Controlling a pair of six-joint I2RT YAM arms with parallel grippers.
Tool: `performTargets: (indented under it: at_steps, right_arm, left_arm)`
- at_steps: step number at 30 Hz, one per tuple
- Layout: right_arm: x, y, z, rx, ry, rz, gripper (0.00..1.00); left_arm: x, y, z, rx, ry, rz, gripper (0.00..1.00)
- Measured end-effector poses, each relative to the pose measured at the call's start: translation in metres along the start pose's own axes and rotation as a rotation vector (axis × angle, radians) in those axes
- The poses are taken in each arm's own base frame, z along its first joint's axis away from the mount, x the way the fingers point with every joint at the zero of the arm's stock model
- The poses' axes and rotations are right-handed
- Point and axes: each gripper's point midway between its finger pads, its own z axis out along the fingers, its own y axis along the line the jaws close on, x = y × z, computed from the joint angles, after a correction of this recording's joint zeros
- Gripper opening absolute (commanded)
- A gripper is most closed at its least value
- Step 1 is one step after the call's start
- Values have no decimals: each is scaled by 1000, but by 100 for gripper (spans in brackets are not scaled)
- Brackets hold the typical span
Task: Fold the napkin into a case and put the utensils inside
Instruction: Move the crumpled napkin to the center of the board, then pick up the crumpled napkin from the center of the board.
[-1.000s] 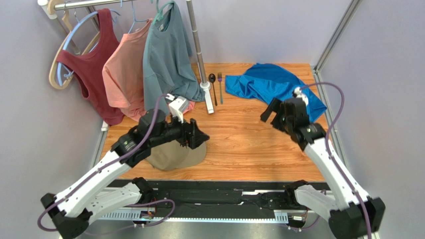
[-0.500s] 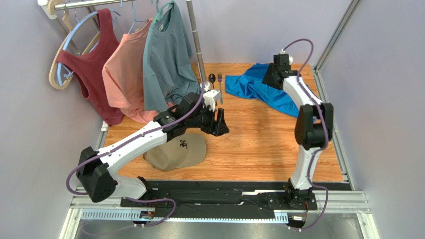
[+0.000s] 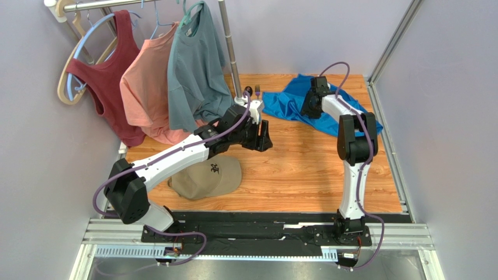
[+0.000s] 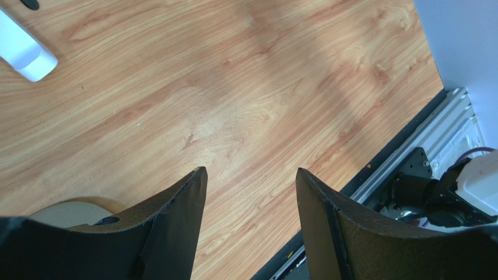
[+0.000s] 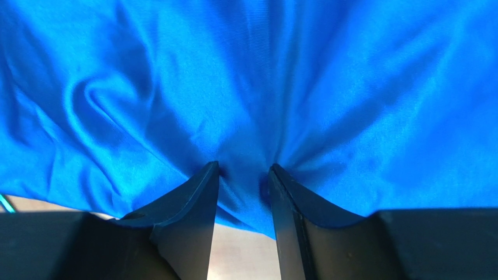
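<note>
Closing on the crumpled napkin (image 5: 146, 87) at the far right of the surface (image 3: 292, 169), the right hand (image 5: 243, 169) seems to start the fold and should next pull it flat, while the left hand (image 4: 251, 175) hangs open, empty.

A bright royal-blue, shiny cloth napkin (image 3: 283, 104) lies crumpled, unfolded, at the worktop's (image 3: 292, 169) far right. Just left of it, a black-bowled spoon (image 3: 248, 91) and a purplish-blue fork (image 3: 257, 88) lie side by side, mostly hidden.
</note>
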Motion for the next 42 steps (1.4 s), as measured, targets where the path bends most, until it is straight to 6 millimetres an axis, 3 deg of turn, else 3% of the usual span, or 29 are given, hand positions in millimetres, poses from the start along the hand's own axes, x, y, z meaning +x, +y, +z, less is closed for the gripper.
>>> performTargets:
  at_steps: [2,6,10,12,16,19,21,24,30,34,42]
  right_arm:
    - [24,-4,-15,3,35,-8,43]
    - [93,-25,-60,14,144,-15,44]
    - [150,-48,-103,16,220,-21,57]
    - [159,-57,-121,44,240,-26,61]
    - [124,-60,-146,77,146,-24,66]
    - [84,-56,-164,66,32,3,66]
    - [65,-59,-175,65,-20,24,66]
    - [46,-68,-182,80,-53,56,65]
    - [37,-90,-186,120,-52,81,65]
    - [39,-91,-187,124,-42,63,65]
    - [40,-91,-186,119,-37,53,65]
  left_arm:
    - [-4,1,1,-15,-2,-7,68]
    - [-21,-4,0,-24,-37,-8,69]
    - [-37,-6,4,-32,-52,-8,68]
    - [-38,-2,13,-47,-39,-7,65]
    - [-21,17,40,-114,36,-4,60]
    - [14,46,60,-206,141,-7,56]
    - [33,61,63,-254,189,-11,48]
    - [55,74,60,-290,246,-12,51]
    - [92,87,58,-326,318,-8,51]
    - [118,84,61,-331,375,10,49]
    - [135,83,75,-351,394,37,49]
